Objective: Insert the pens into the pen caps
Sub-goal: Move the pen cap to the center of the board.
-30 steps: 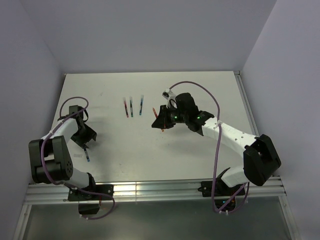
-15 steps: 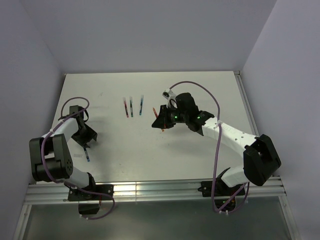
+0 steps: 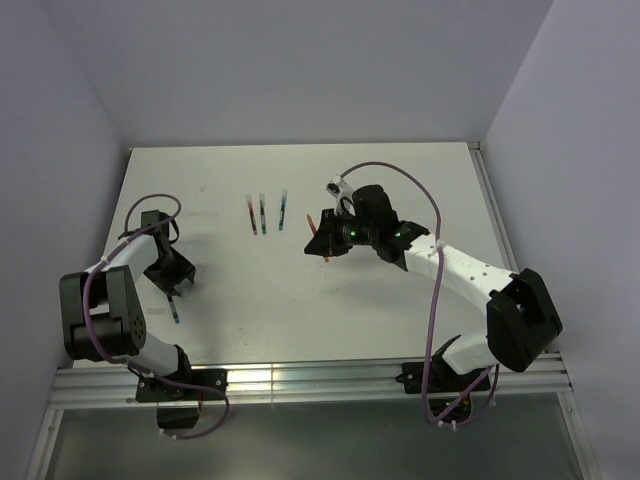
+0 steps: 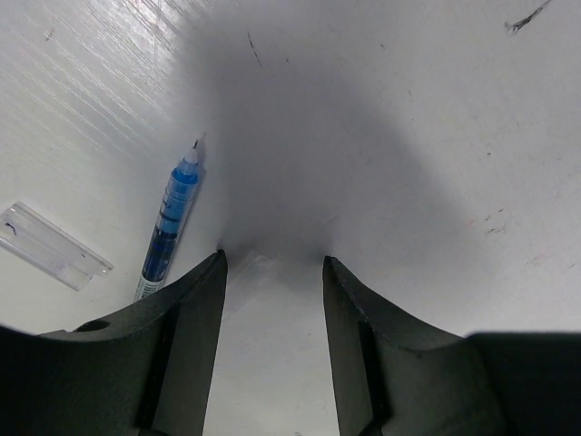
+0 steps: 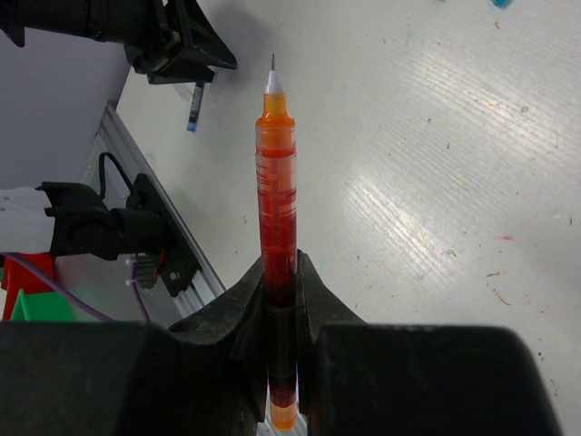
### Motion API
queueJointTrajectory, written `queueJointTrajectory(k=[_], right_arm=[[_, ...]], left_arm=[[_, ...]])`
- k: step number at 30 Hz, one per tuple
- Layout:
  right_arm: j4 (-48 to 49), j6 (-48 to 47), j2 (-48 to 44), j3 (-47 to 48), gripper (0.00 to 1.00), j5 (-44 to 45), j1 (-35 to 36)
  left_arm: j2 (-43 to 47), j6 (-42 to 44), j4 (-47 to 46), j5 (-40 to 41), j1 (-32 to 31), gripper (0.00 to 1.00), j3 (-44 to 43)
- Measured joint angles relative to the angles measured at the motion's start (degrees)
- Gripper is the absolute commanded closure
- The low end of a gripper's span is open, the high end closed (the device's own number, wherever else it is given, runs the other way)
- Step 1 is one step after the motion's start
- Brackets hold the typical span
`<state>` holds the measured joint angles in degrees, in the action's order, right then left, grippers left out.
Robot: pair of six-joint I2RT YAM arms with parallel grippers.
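Over the last second little has moved: the left end effector (image 4: 272, 263) has narrowed slightly yet stands released and empty over the bench (image 3: 400, 180). The blue pen (image 4: 168, 232) lies just outside one finger, beside a clear plastic piece (image 4: 50, 245), so that pickup looks not yet made. The right end effector (image 5: 280, 272) stays clenched on the red pen (image 5: 275, 182), tip forward above mid-bench; counted, that is one pen held, one loose, and a red stick (image 3: 251, 214), a green stick (image 3: 262, 213) and a blue stick (image 3: 282, 211) in a far row, too small to call pens or caps.

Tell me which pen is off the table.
The red pen, pinched in the right fingers; the blue pen and the row of three lie flat.
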<state>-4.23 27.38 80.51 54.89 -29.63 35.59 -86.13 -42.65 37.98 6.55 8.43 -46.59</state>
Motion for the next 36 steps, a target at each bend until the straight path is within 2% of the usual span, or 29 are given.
queueJointTrajectory(k=[17,27,36], right_arm=[[0.0,0.0,0.0,0.0,1.00,0.0,-0.1],[0.0,-0.2,0.0,0.0,1.00,0.0,-0.2],[0.0,-0.2,0.0,0.0,1.00,0.0,-0.2]], left_arm=[[0.4,-3.1,-0.5,0.9,-4.6,0.46,0.7],[0.3,-6.8,-0.7,1.0,-9.7,0.46,0.4],[0.3,-8.9,0.4,0.6,-6.7,0.45,-0.4]])
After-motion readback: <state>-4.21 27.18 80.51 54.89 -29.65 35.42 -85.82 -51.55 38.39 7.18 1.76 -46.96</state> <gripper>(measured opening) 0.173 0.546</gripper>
